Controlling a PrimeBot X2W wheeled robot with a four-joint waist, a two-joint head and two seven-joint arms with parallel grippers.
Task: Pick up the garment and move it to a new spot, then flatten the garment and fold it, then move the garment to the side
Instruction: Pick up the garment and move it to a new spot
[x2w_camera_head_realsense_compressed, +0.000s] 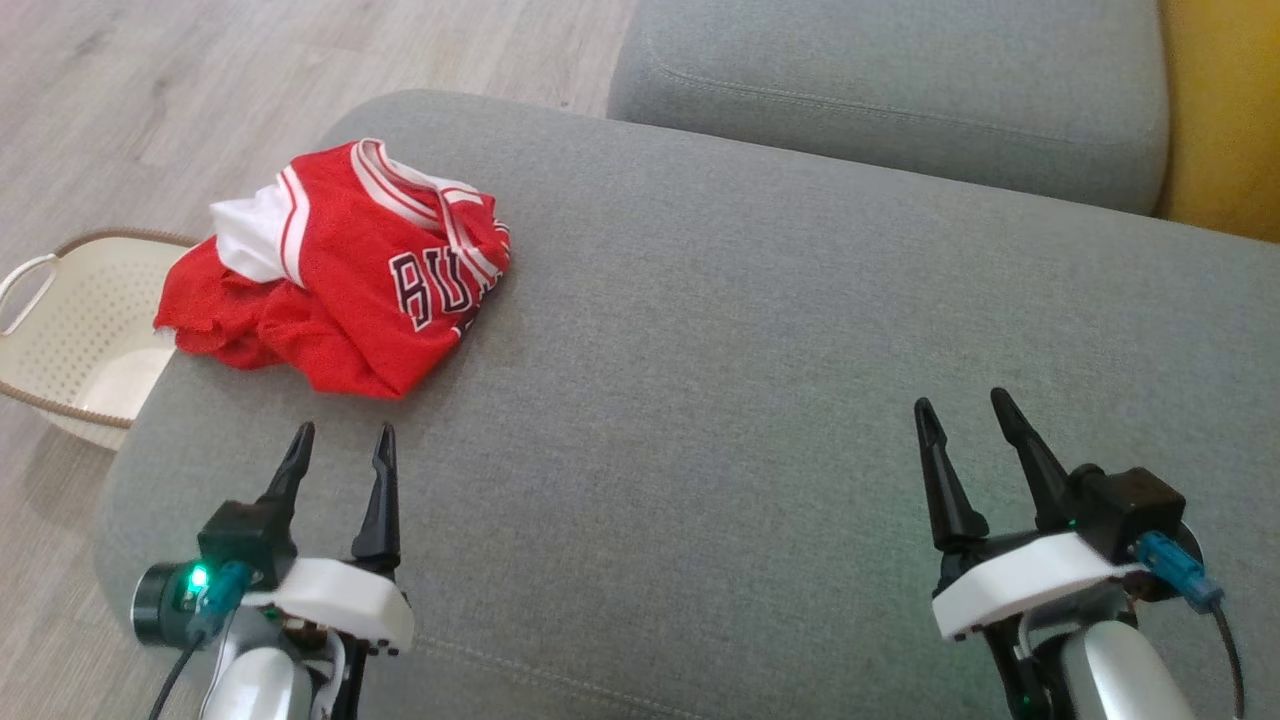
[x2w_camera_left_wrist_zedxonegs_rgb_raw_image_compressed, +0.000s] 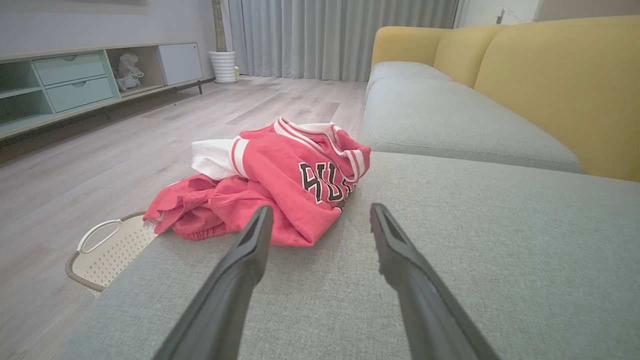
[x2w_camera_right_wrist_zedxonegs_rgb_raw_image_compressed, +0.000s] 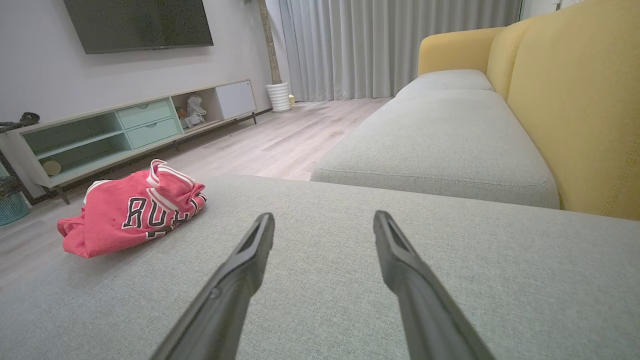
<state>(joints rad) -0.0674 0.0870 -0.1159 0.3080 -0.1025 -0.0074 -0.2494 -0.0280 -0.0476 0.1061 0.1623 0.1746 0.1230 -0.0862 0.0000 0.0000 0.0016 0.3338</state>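
Observation:
The garment (x2w_camera_head_realsense_compressed: 340, 270) is a red jersey with white trim and dark lettering, crumpled in a heap at the left edge of the grey sofa cushion (x2w_camera_head_realsense_compressed: 760, 380). My left gripper (x2w_camera_head_realsense_compressed: 342, 437) hovers open just in front of it, nothing between its fingers. In the left wrist view the garment (x2w_camera_left_wrist_zedxonegs_rgb_raw_image_compressed: 270, 185) lies right ahead of the left gripper (x2w_camera_left_wrist_zedxonegs_rgb_raw_image_compressed: 321, 212), slightly left. My right gripper (x2w_camera_head_realsense_compressed: 960, 402) stands open and empty over bare cushion far to the right. The right wrist view has the garment (x2w_camera_right_wrist_zedxonegs_rgb_raw_image_compressed: 132, 215) far left of the open right gripper (x2w_camera_right_wrist_zedxonegs_rgb_raw_image_compressed: 324, 220).
A cream perforated basket (x2w_camera_head_realsense_compressed: 70, 330) sits on the wood floor beside the cushion's left edge, partly under the garment's overhang. A second grey cushion (x2w_camera_head_realsense_compressed: 900, 90) and the yellow backrest (x2w_camera_head_realsense_compressed: 1225, 110) lie beyond. A low cabinet (x2w_camera_right_wrist_zedxonegs_rgb_raw_image_compressed: 125, 130) stands across the room.

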